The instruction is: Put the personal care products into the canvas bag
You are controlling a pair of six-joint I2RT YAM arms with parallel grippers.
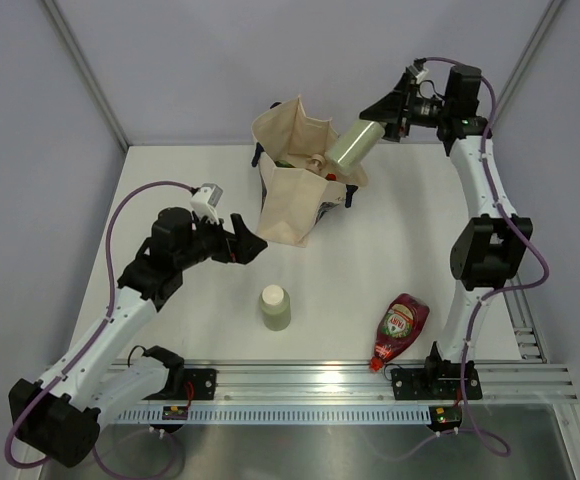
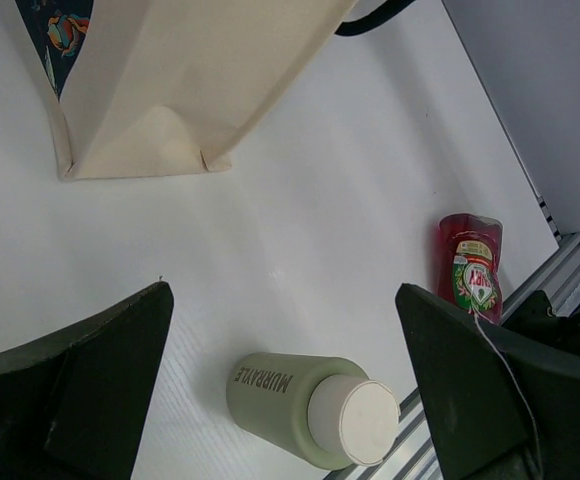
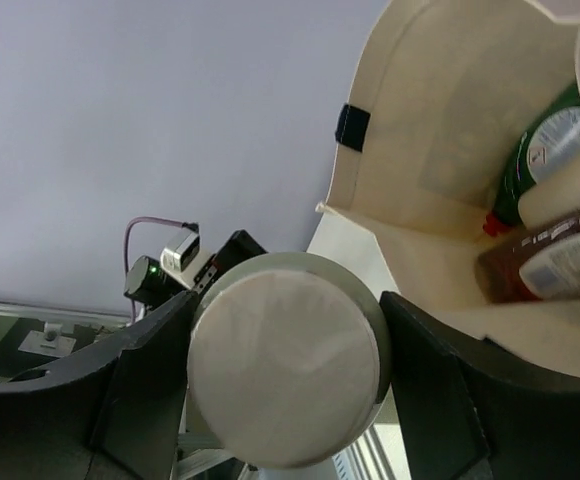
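The cream canvas bag [image 1: 292, 195] stands at the back middle of the table with its mouth open; it also shows in the left wrist view [image 2: 180, 90] and in the right wrist view [image 3: 440, 140]. My right gripper [image 1: 388, 117] is shut on a pale sage-green bottle [image 1: 354, 145] and holds it tilted above the bag's right rim; its cap end fills the right wrist view [image 3: 282, 368]. Inside the bag lie a dark-green bottle [image 3: 542, 150] and a dark-red one [image 3: 555, 262]. A second sage-green bottle [image 1: 275, 307] stands on the table, below my open left gripper [image 1: 251, 242]. A dark-red bottle [image 1: 399, 328] lies at the front right.
The aluminium rail [image 1: 370, 385] with both arm bases runs along the near edge. Grey walls close the back and the sides. The red bottle [image 2: 470, 262] lies close to the rail.
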